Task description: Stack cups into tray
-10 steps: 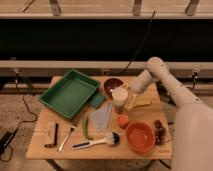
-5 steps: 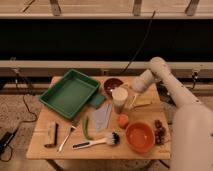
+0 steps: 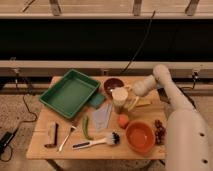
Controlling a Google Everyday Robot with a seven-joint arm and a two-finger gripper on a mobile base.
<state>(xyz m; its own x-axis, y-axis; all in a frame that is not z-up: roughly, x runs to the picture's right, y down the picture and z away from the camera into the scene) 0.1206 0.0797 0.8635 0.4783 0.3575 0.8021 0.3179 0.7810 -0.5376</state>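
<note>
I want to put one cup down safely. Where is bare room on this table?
The large green plastic tray is empty inside. Bare wood lies between its front corner and the wooden block. Crowded: around the cream-white plastic cup, where the gripper sits beside it, with dark maroon bowl and orange bowl close.

Claw (image 3: 130,94) partly hidden behind the cream cup (image 3: 119,100).

On the table (image 3: 42,150), the tray (image 3: 70,94) sits back left, with a block (image 3: 97,101) just right of it. A cup (image 3: 119,99) stands at centre, a bowl (image 3: 113,85) behind it and the gripper (image 3: 131,95) just right of it.
</note>
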